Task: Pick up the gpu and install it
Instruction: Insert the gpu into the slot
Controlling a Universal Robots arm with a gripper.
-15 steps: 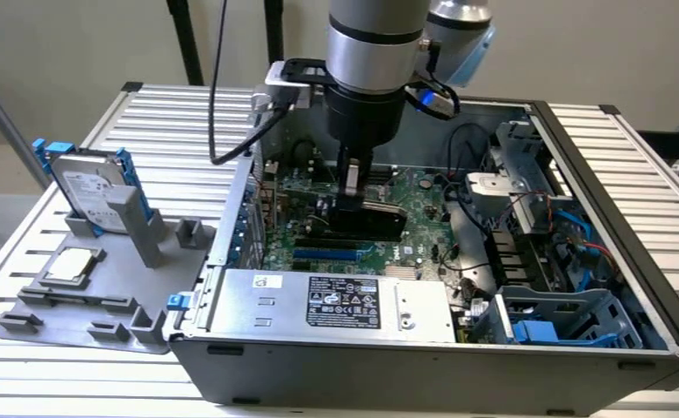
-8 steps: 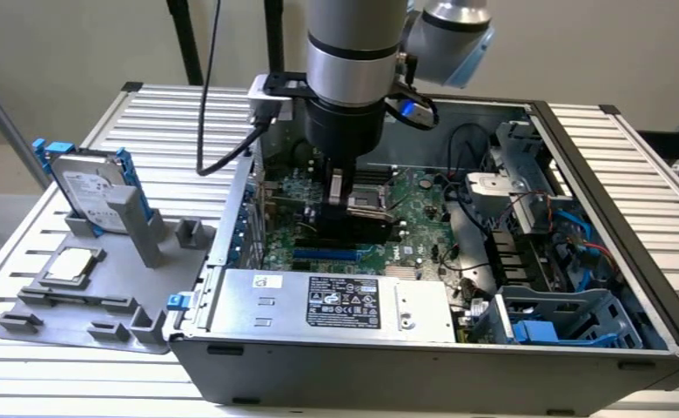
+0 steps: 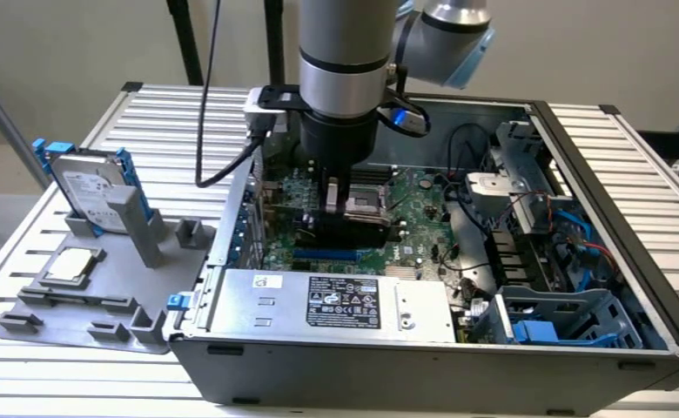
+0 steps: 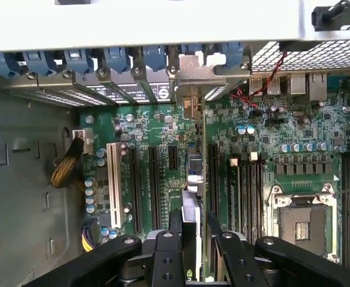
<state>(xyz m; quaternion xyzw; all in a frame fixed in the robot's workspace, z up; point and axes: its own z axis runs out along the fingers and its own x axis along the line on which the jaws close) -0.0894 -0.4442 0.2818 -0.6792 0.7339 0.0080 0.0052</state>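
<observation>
We see the fingers (image 4: pixel 194 230) pinching the gpu (image 4: pixel 192 179), a thin flat card standing on its edge over the green motherboard (image 4: pixel 270 137), in the middle of the frame. Its silver bracket faces the row of blue clips (image 4: pixel 112 58). At the left, the ribbed metal worktop (image 3: pixel 37 252) carries a grey plastic holder (image 3: pixel 96 296).

Arm's pointing straight down, wrist vertical. The gripper (image 4: pixel 194 230) has its black fingers (image 4: pixel 176 222) pinched partway, clamped on something thin.
</observation>
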